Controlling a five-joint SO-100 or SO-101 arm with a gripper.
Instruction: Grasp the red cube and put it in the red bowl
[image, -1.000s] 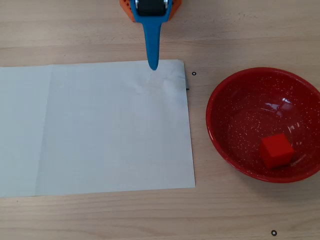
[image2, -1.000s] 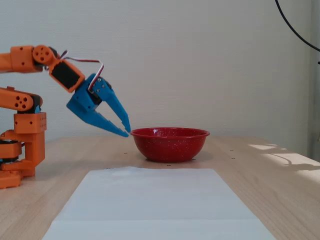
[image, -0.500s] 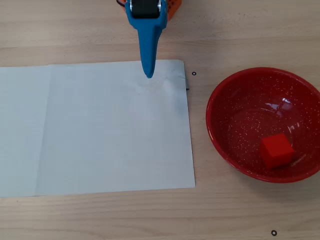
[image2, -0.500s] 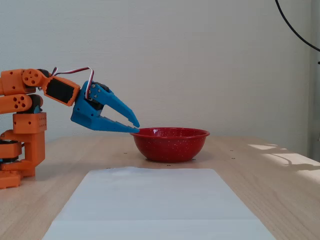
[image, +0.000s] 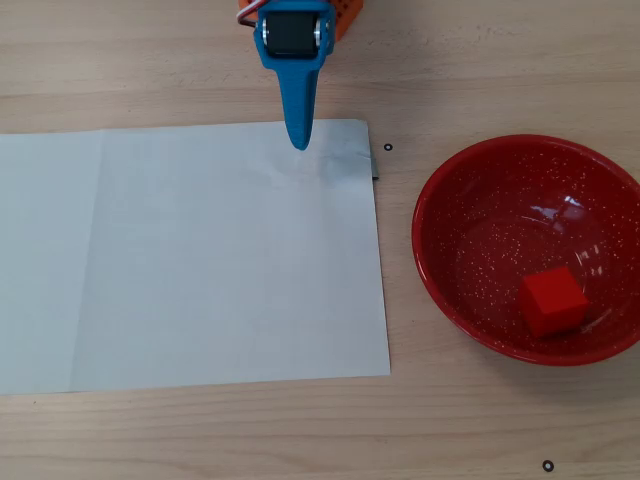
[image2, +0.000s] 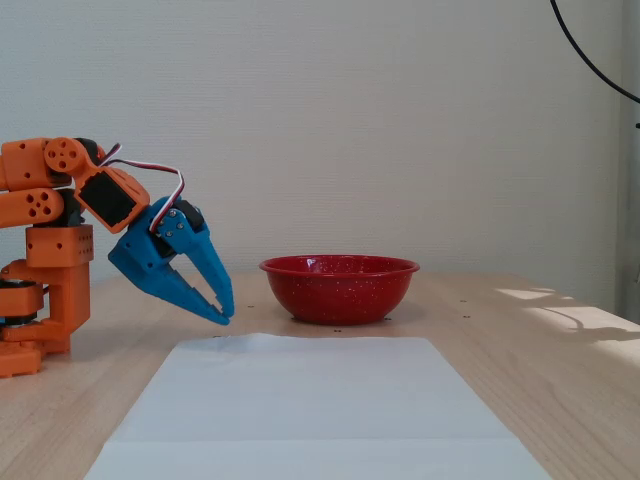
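Note:
The red cube (image: 553, 299) lies inside the red bowl (image: 440, 240), toward its lower right in the overhead view. In the fixed view the bowl (image2: 339, 290) stands on the table and its wall hides the cube. My blue gripper (image: 299, 140) is at the top of the overhead view, over the far edge of the white sheet, well left of the bowl. In the fixed view the gripper (image2: 224, 314) points down to the right, just above the sheet, left of the bowl. Its fingers meet at the tips and hold nothing.
A white paper sheet (image: 190, 260) covers the left and middle of the wooden table. The orange arm base (image2: 45, 270) stands at the left in the fixed view. Small black marks (image: 388, 148) dot the table. A black cable (image2: 590, 60) hangs at the upper right.

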